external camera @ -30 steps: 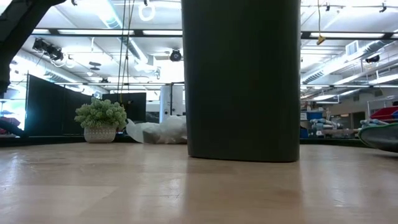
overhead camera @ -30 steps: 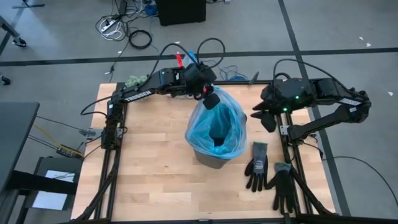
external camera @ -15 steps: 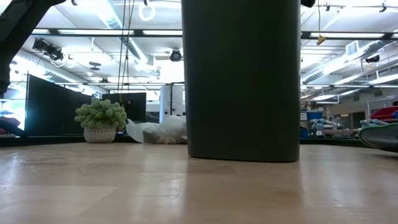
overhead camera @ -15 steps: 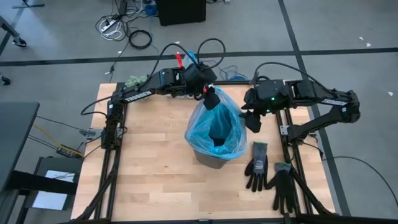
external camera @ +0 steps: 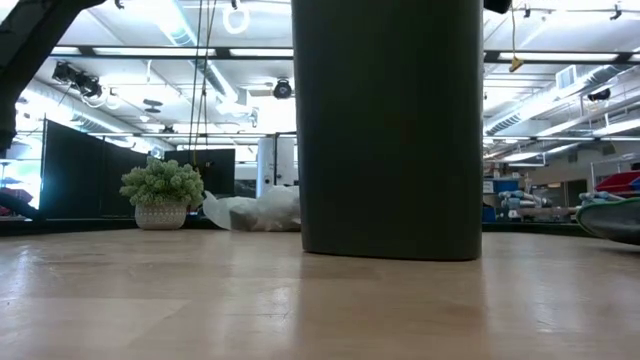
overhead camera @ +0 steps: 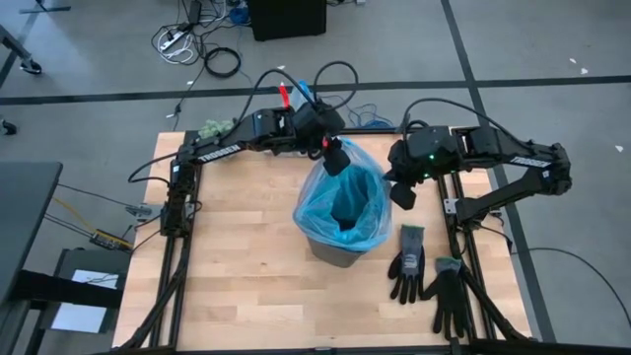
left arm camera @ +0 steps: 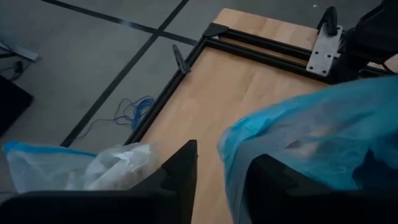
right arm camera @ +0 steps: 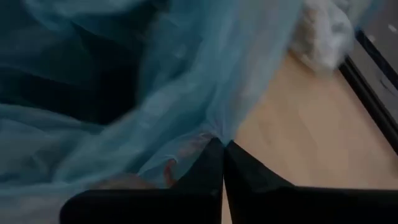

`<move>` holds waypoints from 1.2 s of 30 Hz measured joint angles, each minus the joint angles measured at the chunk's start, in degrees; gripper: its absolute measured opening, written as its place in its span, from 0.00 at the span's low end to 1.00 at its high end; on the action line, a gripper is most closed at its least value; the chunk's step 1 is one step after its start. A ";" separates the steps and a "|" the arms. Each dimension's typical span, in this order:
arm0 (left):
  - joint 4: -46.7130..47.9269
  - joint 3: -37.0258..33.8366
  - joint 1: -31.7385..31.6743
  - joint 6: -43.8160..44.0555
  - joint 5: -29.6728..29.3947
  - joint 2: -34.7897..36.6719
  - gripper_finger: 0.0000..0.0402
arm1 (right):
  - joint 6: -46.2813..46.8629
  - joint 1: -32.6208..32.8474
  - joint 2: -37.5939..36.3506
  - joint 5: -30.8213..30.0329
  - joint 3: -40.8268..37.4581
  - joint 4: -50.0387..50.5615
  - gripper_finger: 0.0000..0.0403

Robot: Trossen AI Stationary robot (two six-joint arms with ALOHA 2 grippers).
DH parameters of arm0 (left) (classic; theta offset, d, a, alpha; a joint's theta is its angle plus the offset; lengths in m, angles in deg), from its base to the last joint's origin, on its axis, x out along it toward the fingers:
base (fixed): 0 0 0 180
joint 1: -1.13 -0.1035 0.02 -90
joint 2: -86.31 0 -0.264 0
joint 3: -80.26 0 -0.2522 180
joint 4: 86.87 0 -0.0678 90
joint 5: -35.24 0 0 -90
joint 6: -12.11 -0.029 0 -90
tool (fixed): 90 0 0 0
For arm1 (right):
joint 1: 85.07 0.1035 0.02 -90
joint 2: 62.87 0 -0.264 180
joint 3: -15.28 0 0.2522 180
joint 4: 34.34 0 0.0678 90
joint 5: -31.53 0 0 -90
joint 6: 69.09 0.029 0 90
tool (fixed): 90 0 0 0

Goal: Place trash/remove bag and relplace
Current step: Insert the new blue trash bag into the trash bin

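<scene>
— Any writing, labels or numbers to read here?

— None. A pale strip runs along the left arm [overhead camera: 219,150] in the high view, but its marks are too small to make out.

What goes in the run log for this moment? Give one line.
left hand: at far rim of light-blue bag | right hand: shut, pinching bag's right edge | black bin: upright, lined | gloves: on table
</scene>
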 joint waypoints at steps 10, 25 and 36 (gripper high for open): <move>0.44 0.00 -0.15 0.92 -0.36 0.00 0.26 | 3.17 -1.65 -1.09 -0.89 0.00 9.35 0.00; 1.27 -5.94 0.26 7.43 4.66 -1.45 0.23 | 1.52 -1.54 -7.20 -4.00 0.97 7.36 0.03; -6.26 -2.93 0.40 1.41 12.03 -1.11 0.36 | 0.66 -1.57 -14.13 -2.96 1.42 -1.66 0.29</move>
